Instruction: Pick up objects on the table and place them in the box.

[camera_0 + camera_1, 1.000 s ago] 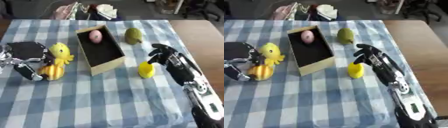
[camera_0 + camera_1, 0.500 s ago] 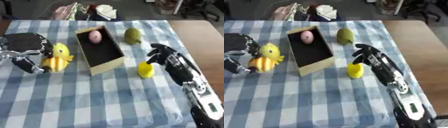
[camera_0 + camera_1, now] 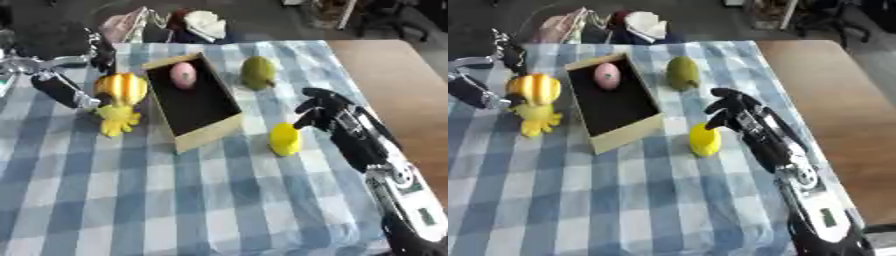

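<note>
In the left eye view, the left robot hand (image 3: 61, 75) curls round a yellow toy (image 3: 120, 100) beside the box (image 3: 194, 102) — seemingly to lift it in — while in the right eye view the right robot hand (image 3: 730, 107), fingers curled on nothing, hangs by a yellow object (image 3: 704, 140) on the table (image 3: 623, 200).

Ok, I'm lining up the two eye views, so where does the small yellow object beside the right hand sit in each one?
Left eye view: the yellow object stands right of centre, on the checked cloth, off the box's near right corner.
Right eye view: it sits nearer the middle, slightly right of centre.
Shared landmark: the box, with a pink object inside at its far end.
</note>
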Tool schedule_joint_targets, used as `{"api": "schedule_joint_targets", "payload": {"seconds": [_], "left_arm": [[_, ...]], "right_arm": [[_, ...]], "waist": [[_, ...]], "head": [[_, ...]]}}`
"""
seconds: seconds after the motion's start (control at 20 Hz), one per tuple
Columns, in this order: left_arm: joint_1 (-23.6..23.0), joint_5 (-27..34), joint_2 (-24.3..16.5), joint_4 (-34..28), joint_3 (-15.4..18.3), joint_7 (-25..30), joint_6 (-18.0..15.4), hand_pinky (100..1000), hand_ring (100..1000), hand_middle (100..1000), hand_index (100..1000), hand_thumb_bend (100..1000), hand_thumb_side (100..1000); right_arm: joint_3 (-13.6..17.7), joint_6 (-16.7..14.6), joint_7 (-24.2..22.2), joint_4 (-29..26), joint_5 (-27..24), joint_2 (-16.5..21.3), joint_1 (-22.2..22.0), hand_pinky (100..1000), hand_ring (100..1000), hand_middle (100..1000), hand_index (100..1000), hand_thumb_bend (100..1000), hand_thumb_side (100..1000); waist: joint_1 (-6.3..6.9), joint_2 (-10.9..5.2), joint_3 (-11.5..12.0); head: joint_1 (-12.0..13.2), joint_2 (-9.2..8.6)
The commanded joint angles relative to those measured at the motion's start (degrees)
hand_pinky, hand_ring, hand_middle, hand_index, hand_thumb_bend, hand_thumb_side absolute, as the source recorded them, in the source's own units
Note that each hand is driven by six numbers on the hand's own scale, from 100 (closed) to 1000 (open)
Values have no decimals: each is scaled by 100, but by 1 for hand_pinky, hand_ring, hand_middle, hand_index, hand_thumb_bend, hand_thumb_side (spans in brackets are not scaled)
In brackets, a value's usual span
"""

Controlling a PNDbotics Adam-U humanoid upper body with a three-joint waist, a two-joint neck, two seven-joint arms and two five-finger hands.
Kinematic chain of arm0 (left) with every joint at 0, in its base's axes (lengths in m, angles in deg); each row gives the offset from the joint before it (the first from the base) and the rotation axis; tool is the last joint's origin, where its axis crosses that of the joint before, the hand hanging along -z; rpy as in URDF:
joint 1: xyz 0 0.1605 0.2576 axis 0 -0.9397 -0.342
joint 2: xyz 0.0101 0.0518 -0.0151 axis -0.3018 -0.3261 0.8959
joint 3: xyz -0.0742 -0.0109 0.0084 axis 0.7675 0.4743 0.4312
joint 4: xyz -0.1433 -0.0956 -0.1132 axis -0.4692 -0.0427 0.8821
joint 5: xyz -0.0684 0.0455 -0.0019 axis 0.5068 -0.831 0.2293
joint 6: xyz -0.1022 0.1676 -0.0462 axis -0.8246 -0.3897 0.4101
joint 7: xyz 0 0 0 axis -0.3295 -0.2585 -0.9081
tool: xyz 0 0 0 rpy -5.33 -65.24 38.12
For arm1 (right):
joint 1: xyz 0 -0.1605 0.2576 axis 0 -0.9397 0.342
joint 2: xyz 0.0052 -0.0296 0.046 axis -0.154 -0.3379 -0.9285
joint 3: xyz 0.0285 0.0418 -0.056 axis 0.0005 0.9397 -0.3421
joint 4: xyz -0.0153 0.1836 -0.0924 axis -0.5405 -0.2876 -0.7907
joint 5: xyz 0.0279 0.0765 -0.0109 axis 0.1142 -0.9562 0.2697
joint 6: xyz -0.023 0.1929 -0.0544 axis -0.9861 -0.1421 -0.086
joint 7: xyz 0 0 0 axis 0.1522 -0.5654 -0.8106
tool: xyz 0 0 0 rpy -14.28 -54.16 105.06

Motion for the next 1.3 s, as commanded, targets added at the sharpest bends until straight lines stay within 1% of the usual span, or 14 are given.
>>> {"api": "schedule_joint_targets", "payload": {"seconds": [0.05, 0.25, 0.45, 0.55, 0.7, 0.75, 0.8, 0.85, 0.9, 1.0, 1.05, 1.15, 1.2, 1.3], "left_arm": [[269, -154, 155, 204, 102, 369, -454, 669, 483, 452, 579, 282, 315], [425, -411, 529, 512, 121, 165, -548, 676, 487, 455, 585, 248, 293], [480, -702, 899, 835, 121, -90, -664, 684, 506, 477, 610, 245, 296], [476, -892, 1021, 939, 86, -204, -719, 694, 529, 502, 635, 273, 312], [428, -1179, 1146, 1057, 44, -303, -767, 716, 595, 575, 694, 316, 335], [408, -1267, 1178, 1098, 40, -334, -773, 727, 627, 606, 716, 352, 353], [389, -1360, 1201, 1138, 37, -362, -776, 732, 643, 627, 734, 380, 364], [374, -1447, 1218, 1175, 39, -398, -778, 733, 645, 629, 735, 383, 365], [361, -1526, 1228, 1209, 39, -438, -784, 737, 660, 657, 754, 427, 381], [342, -1661, 1218, 1255, 29, -504, -814, 749, 688, 698, 791, 486, 398], [334, -1712, 1197, 1260, 24, -522, -833, 755, 696, 711, 805, 491, 396], [331, -1718, 1124, 1235, 49, -558, -853, 756, 695, 711, 802, 476, 387], [342, -1665, 1065, 1210, 81, -575, -845, 755, 688, 689, 782, 453, 372], [392, -1474, 915, 1142, 149, -585, -810, 757, 685, 685, 782, 429, 353]], "right_arm": [[-24, -4, -51, -76, -55, -20, 107, 682, 581, 637, 859, 100, 746], [-74, 9, -102, -90, -83, -92, 157, 682, 581, 637, 857, 100, 745], [-120, 23, -159, -95, -103, -164, 200, 682, 581, 637, 857, 100, 742], [-132, 28, -181, -97, -109, -189, 216, 682, 581, 637, 858, 100, 742], [-142, 33, -200, -97, -112, -210, 230, 683, 581, 637, 858, 100, 742], [-141, 33, -202, -97, -110, -212, 233, 682, 581, 637, 858, 100, 742], [-140, 33, -203, -97, -108, -214, 235, 682, 581, 637, 858, 100, 741], [-140, 32, -204, -98, -108, -216, 237, 682, 581, 637, 858, 100, 742], [-140, 32, -206, -99, -107, -217, 239, 682, 581, 637, 858, 100, 741], [-137, 32, -206, -100, -104, -215, 240, 682, 581, 637, 858, 100, 741], [-133, 31, -204, -99, -101, -212, 240, 682, 581, 637, 858, 100, 740], [-123, 28, -195, -99, -96, -204, 238, 682, 581, 637, 858, 100, 740], [-118, 27, -190, -98, -93, -199, 236, 682, 581, 637, 858, 100, 739], [-106, 25, -179, -95, -84, -185, 228, 682, 581, 637, 858, 100, 740]], "waist": [[-86, -121, -59], [-123, -101, -205], [-155, -106, -333], [-163, -105, -376], [-168, -98, -409], [-169, -95, -412], [-169, -93, -414], [-169, -91, -415], [-169, -90, -415], [-167, -88, -409], [-165, -88, -404], [-160, -89, -388], [-156, -91, -376], [-145, -98, -345]], "head": [[94, 28], [200, 27], [285, 21], [311, 20], [326, 26], [322, 27], [317, 28], [313, 28], [306, 28], [294, 28], [286, 28], [264, 28], [247, 28], [210, 28]]}}
